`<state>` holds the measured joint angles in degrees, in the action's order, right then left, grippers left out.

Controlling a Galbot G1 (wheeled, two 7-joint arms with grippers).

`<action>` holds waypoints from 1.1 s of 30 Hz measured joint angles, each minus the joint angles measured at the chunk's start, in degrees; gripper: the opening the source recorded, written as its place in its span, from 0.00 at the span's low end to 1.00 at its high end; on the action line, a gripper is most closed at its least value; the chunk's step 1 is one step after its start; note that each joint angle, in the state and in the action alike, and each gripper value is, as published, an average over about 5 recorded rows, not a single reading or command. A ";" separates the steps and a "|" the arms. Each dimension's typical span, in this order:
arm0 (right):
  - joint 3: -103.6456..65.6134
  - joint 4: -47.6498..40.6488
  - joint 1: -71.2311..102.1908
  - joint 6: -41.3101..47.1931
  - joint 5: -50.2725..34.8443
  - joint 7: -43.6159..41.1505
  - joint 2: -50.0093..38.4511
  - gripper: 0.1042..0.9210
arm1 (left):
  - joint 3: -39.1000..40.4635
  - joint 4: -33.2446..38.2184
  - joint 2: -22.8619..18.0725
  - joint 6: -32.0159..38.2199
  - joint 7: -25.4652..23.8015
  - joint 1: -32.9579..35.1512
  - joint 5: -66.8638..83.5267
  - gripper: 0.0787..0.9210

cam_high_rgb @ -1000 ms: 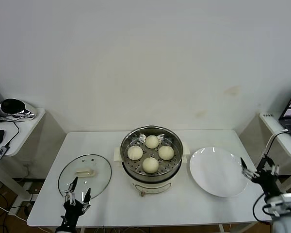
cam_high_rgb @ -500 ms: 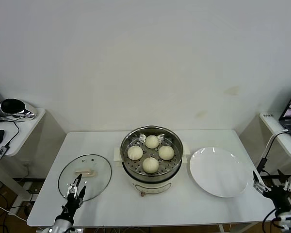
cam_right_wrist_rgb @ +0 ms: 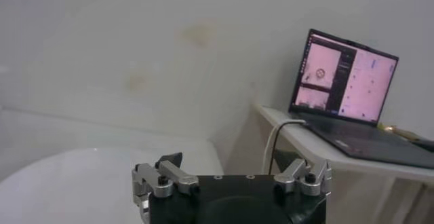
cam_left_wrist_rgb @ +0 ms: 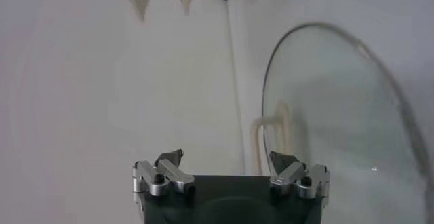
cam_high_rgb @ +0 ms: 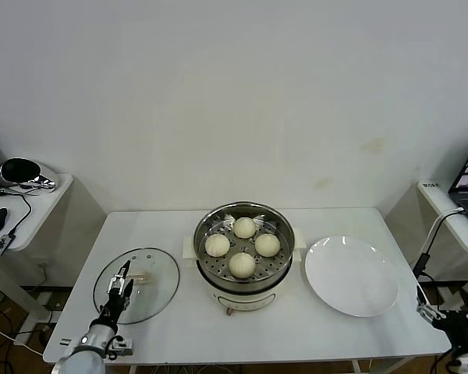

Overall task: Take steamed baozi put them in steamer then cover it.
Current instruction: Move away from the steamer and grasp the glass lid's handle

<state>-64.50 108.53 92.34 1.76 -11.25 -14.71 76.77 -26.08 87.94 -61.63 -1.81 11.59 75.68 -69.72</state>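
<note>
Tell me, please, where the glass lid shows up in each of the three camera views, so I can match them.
Head view: the cover lies flat on the table left of the steamer, with the left gripper's fingertips over its middle.
Left wrist view: it fills the right side.
Right wrist view: not in it.
Shared landmark: the lid's cream bar handle.

Even, soft, bright indoor light fills the head view, with only faint shadows under the round shiny stainless-steel steamer (cam_high_rgb: 243, 248) at 6 o'clock. Its polished rim carries small glints, and the flat white round plate (cam_high_rgb: 351, 275) shows a mild sheen. In the left wrist view the round clear glass lid (cam_left_wrist_rgb: 339, 120) looks hazy and soft-edged. The open laptop screen (cam_right_wrist_rgb: 342, 76) glows brightly at 2 o'clock.
</note>
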 measured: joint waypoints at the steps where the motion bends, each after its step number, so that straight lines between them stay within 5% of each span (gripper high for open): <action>1: -0.04 0.02 0.09 0.00 0.07 -0.04 0.08 0.88 | 0.15 -0.52 0.00 0.08 -0.01 -0.61 -0.06 0.88; 20: -0.28 -0.29 0.61 -0.10 0.72 -0.48 0.50 0.88 | 1.99 -7.98 -0.52 1.46 -0.88 -8.53 1.14 0.86; 33: 0.10 -0.35 0.79 -0.32 0.89 -0.57 0.58 0.88 | 2.09 -9.90 -0.88 2.75 -0.44 -8.97 2.00 0.44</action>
<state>-64.40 108.19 93.12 1.43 -10.36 -15.28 77.35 -23.99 78.04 -62.52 0.93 11.15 66.71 -67.72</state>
